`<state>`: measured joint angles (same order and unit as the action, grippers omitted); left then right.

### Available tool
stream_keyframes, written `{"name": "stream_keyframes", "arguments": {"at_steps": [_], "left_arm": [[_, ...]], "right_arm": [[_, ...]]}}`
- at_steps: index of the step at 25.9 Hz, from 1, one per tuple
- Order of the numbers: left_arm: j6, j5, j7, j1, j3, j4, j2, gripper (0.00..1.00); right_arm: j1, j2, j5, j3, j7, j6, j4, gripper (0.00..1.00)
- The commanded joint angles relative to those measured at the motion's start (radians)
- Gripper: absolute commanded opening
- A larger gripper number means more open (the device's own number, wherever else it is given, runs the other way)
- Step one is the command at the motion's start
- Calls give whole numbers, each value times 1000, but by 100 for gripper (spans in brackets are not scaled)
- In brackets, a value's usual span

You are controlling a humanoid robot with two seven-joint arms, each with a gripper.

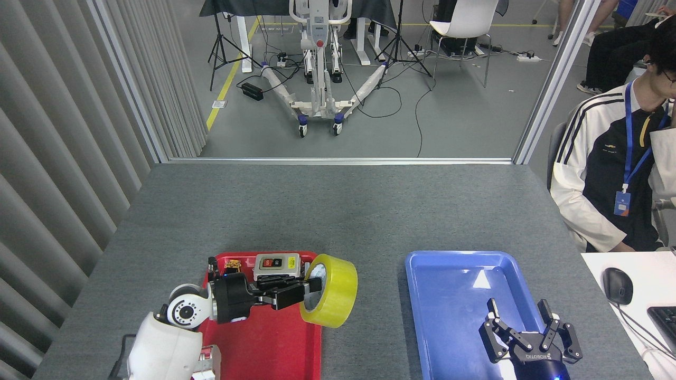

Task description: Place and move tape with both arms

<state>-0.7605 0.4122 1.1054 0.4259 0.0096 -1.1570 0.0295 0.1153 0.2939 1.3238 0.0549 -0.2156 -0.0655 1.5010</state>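
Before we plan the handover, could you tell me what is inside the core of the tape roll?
One of the left pincer's fingers reaches into the core of the tape, gripping its wall. Its tip and the rest of the core are hidden by the roll.

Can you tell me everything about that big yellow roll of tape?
The tape is a wide roll of see-through yellow plastic wound on a white core. It is lifted up and turned on its side, so its round hole faces left. The left gripper is shut on it, with one black finger reaching into the hole. It hangs over the right edge of the red tray, just to the right of the grey switch box. Nothing else seems to touch it.
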Motion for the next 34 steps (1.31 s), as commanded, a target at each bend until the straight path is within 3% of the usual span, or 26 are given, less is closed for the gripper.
{"name": "stream_keyframes", "arguments": {"at_steps": [1, 5, 9, 13, 20, 27, 31, 34], "left_arm": [[-25, -110, -6, -26, 1, 79, -46, 0], [-25, -107, -6, -49, -45, 79, -80, 0], [-25, -93, -6, -50, -59, 92, -82, 0], [-25, -92, -6, -50, -74, 89, -92, 0], [-25, -88, -9, -61, -76, 57, -95, 0], [-25, -90, -12, -87, -99, 23, -105, 0], [-25, -85, -12, -119, -128, -27, -122, 0], [-25, -85, -12, -122, -129, -27, -123, 0]], "right_arm": [[12, 31, -2, -1, -39, -71, 11, 99], [50, 152, -12, 2, -171, -375, 44, 99], [60, 179, -25, 0, -226, -720, 45, 99], [76, 174, -32, -24, -222, -720, 76, 99], [40, 165, -20, -205, -159, -720, 94, 99], [0, 109, 5, -313, -157, -720, 94, 98], [-6, 85, 41, -333, -157, -720, 94, 88], [-5, 83, 55, -334, -157, -720, 94, 72]]}}
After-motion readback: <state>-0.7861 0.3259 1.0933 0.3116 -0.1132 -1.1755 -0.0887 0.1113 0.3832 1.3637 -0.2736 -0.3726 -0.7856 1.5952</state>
